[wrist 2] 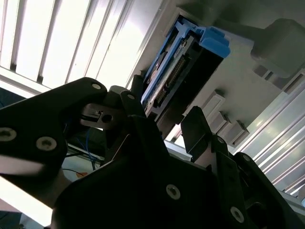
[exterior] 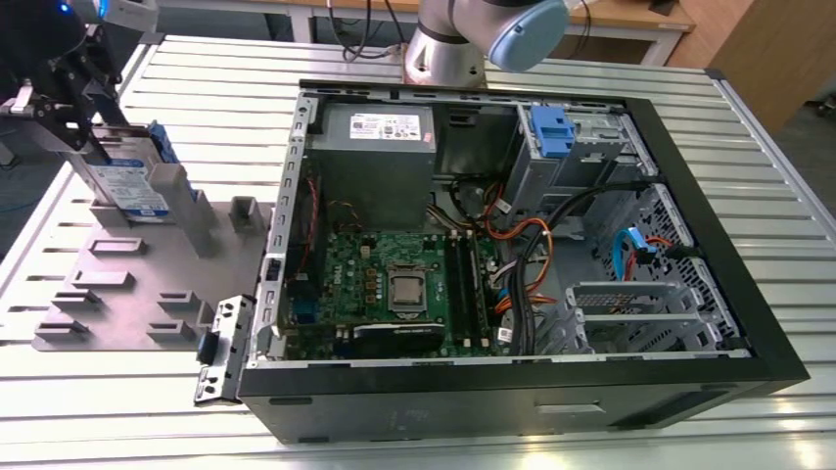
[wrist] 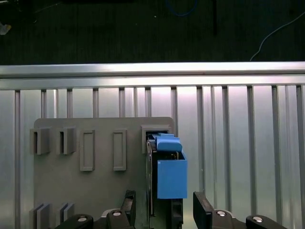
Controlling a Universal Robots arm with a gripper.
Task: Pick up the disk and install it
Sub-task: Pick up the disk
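Observation:
The disk stands on edge in a slot of the grey fixture plate, at the exterior view's left. Its white-and-blue label faces the camera and blue rails run along its edges. My gripper hangs right above it. In the first wrist view the disk appears edge-on with its blue carrier uppermost. The gripper straddles it, with one black finger on each side and a narrow gap at both. The second wrist view has the disk between the fingers of the gripper. The gripper is open.
An open computer case lies at the exterior view's right. It holds a grey power-supply box, a green motherboard, cables and another blue carrier in its drive bay. Several empty holders stand on the fixture plate. The slatted metal table's edge is close by.

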